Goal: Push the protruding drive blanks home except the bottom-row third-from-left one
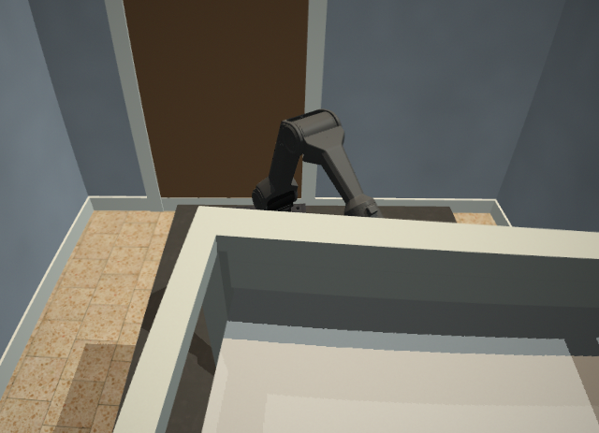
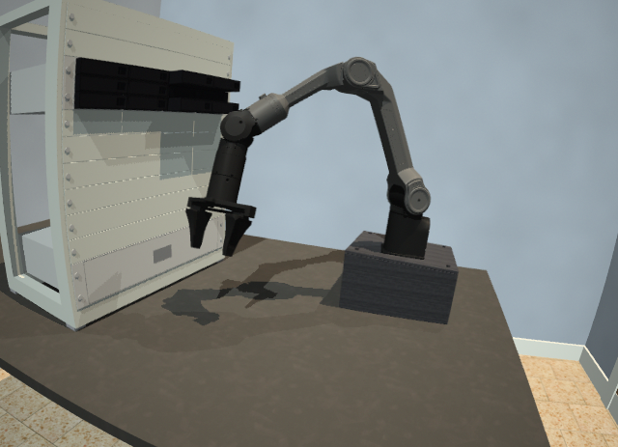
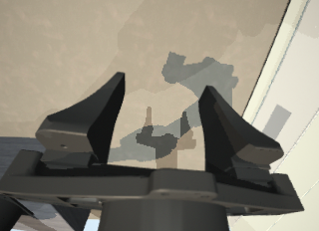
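Dark table top (image 2: pixel 279 382), cream rack (image 2: pixel 60 133), black drive blanks (image 2: pixel 150 91), one grey arm (image 2: pixel 384 113) on its ribbed base block (image 2: pixel 399 288).

Table front edge lies nearest in the exterior view, tiled floor (image 2: pixel 558 397) past its corners. At left, the rack stands on the table; blanks fill a band high on its front, and those at the right end stand out past the rest. No readable writing; one small blank grey plate (image 2: pixel 162 254) low on the rack front. Gripper (image 2: pixel 218 235) hangs pointing down near the rack's lower right corner, jaws fully spread, holding and touching nothing, well below the blanks. Bare table lies between rack and base block.
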You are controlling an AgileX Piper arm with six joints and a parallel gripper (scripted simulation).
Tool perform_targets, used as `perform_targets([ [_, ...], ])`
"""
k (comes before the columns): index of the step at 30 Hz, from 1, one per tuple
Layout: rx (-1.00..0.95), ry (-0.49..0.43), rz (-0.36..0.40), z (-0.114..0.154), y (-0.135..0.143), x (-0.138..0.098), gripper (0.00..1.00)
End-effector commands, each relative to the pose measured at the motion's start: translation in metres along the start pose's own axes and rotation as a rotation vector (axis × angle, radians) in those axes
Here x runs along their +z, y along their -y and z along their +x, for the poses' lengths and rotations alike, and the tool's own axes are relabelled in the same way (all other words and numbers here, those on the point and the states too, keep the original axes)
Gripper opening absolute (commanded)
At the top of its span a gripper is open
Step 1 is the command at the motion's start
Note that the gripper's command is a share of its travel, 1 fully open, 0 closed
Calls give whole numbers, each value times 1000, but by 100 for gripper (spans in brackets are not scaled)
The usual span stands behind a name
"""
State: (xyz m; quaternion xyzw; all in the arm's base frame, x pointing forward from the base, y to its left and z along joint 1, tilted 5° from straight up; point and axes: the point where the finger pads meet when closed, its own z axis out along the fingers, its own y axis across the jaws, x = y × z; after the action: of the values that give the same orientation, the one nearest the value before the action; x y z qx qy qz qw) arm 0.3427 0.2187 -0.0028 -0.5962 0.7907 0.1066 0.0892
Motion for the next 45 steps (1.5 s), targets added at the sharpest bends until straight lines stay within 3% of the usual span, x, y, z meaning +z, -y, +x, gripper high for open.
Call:
perform_targets([
  [1, 0, 1, 1, 0, 0, -1, 100],
  [37, 0, 1, 2, 0, 0, -1, 100],
  [45, 36, 7, 23, 3, 4, -11, 100],
])
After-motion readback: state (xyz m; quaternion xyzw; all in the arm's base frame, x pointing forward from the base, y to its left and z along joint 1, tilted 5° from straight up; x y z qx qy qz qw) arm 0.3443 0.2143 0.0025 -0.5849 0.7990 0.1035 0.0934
